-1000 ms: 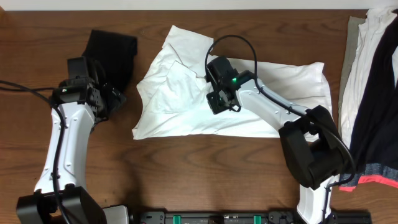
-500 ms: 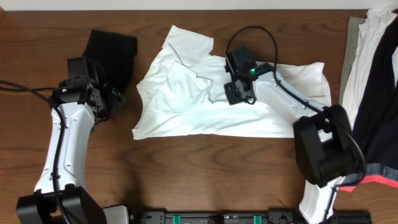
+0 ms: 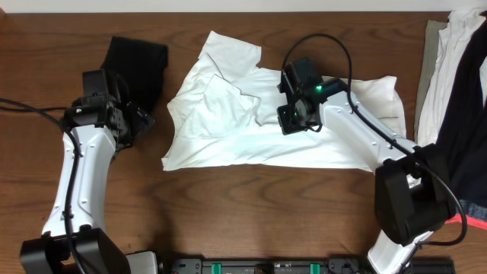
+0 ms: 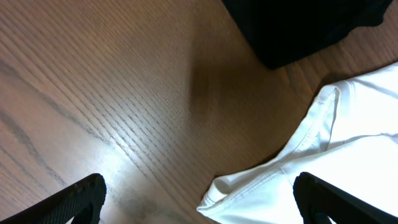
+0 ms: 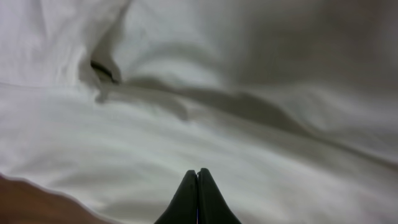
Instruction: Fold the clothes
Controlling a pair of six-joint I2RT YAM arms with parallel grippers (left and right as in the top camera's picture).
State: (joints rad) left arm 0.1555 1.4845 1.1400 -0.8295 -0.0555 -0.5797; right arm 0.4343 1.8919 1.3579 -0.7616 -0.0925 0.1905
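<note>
We find the white T-shirt (image 3: 221,125) lying crumpled at the centre of the table (image 3: 228,213), one sleeve turned up toward 12 o'clock. The right gripper (image 5: 198,183) hangs over the shirt's middle, fingertips pressed together with no cloth seen between them. Its arm and cable cross the shirt's 3 o'clock half and hide part of it. The left gripper (image 4: 199,190) stands at the shirt's 9 o'clock edge, fingers spread wide, holding nothing. A black garment (image 3: 141,61) lies at 10 o'clock, near the shirt but apart. A heap of mixed clothes (image 3: 456,99) occupies the table's 3 o'clock edge.
</note>
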